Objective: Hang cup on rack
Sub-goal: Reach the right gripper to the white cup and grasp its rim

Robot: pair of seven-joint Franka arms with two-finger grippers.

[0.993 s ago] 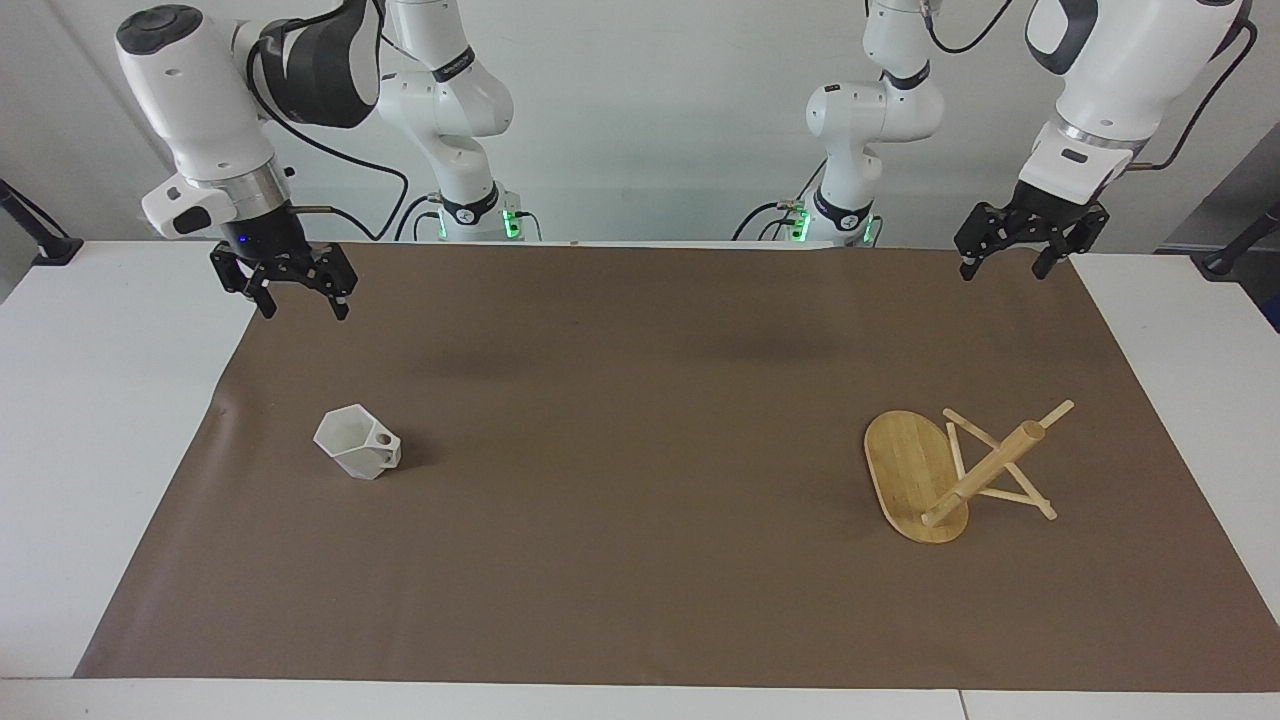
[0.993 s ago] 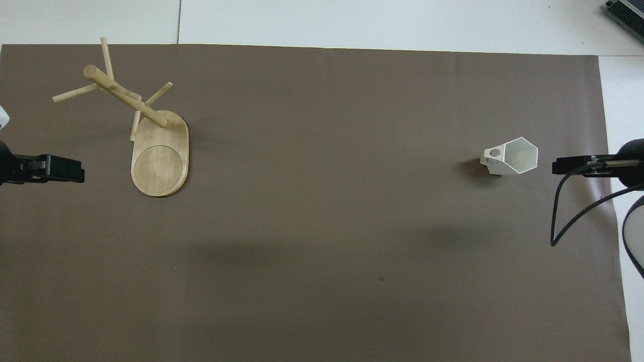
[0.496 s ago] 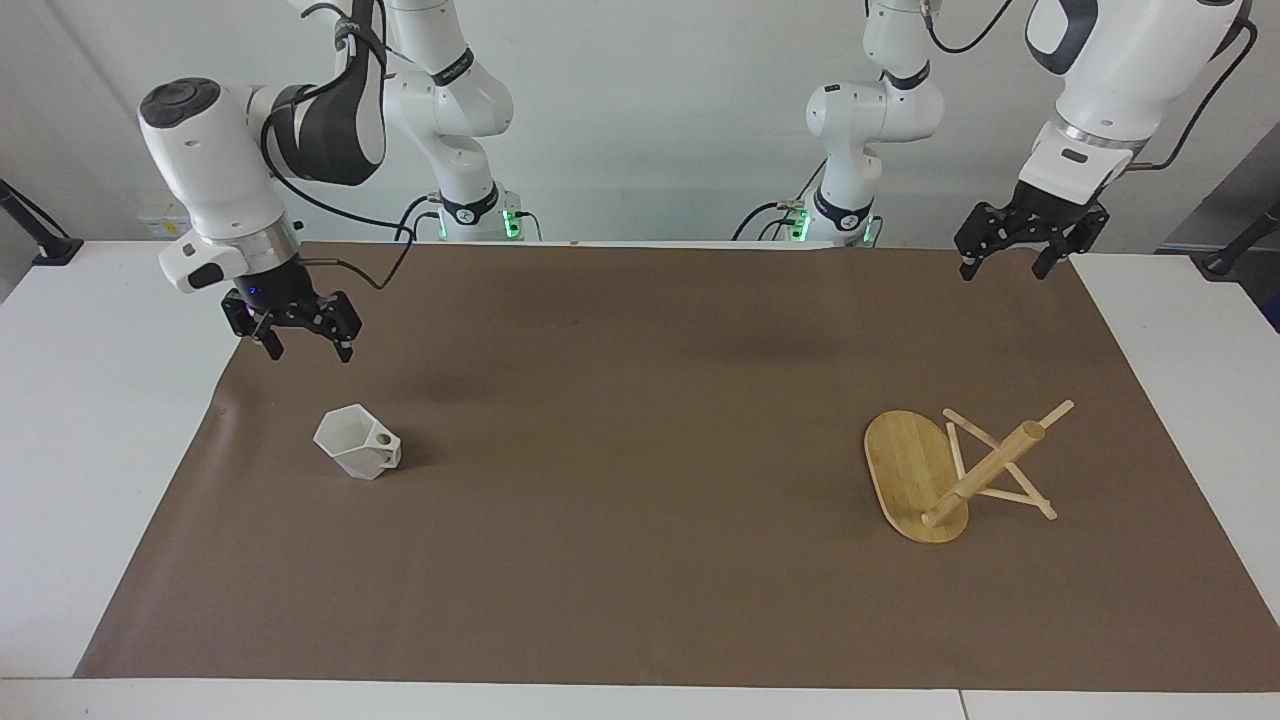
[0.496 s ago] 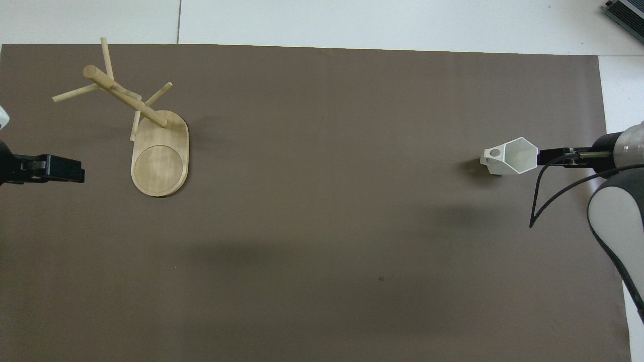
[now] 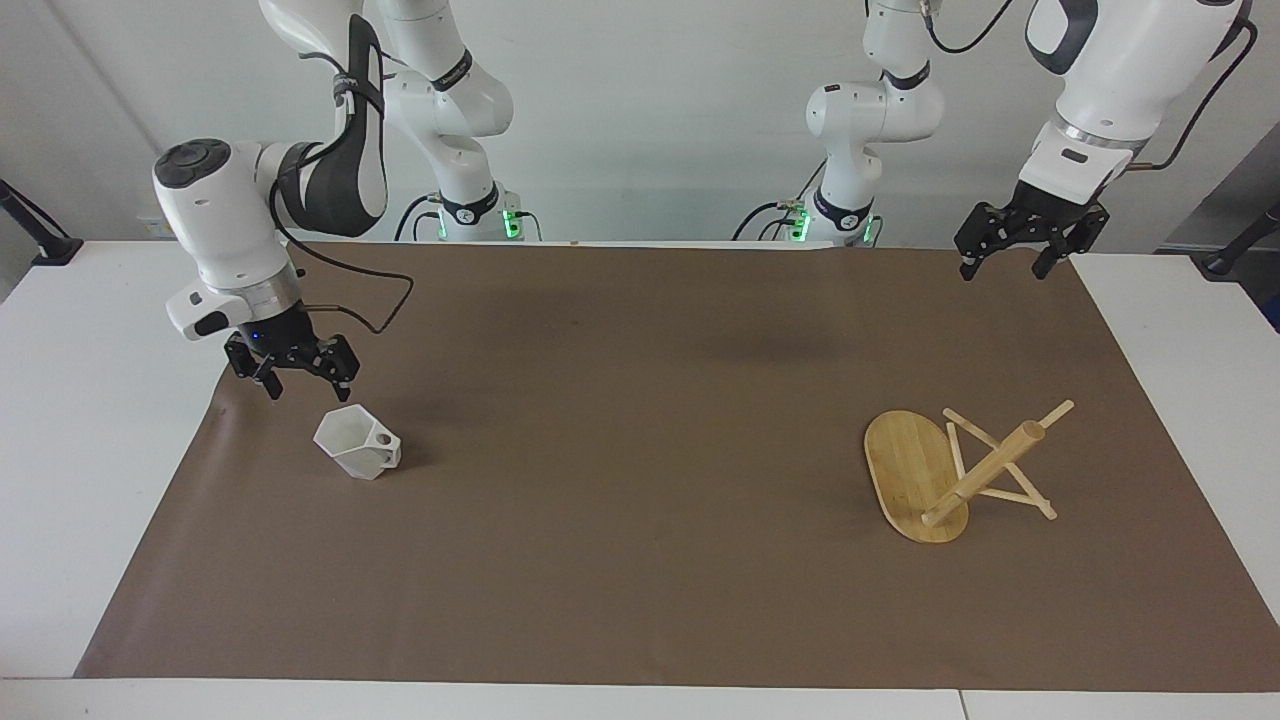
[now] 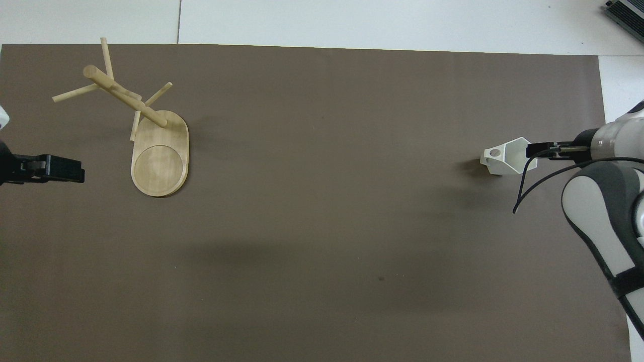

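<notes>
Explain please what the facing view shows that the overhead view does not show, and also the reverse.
Only the facing view shows both arm bases, the open left gripper waiting above the mat's edge nearest the robots, and the air gap between the open right gripper and the cup. Only the overhead view looks straight into the cup's hexagonal mouth, where the right gripper overlaps its rim. Both show the rack upright toward the left arm's end, the cup upright toward the right arm's end, and the brown mat.

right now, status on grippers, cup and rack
Right gripper open, above the small white faceted cup, not touching. Left gripper open, waiting at the brown mat's edge. Light bamboo rack standing upright. Nothing in the way.
</notes>
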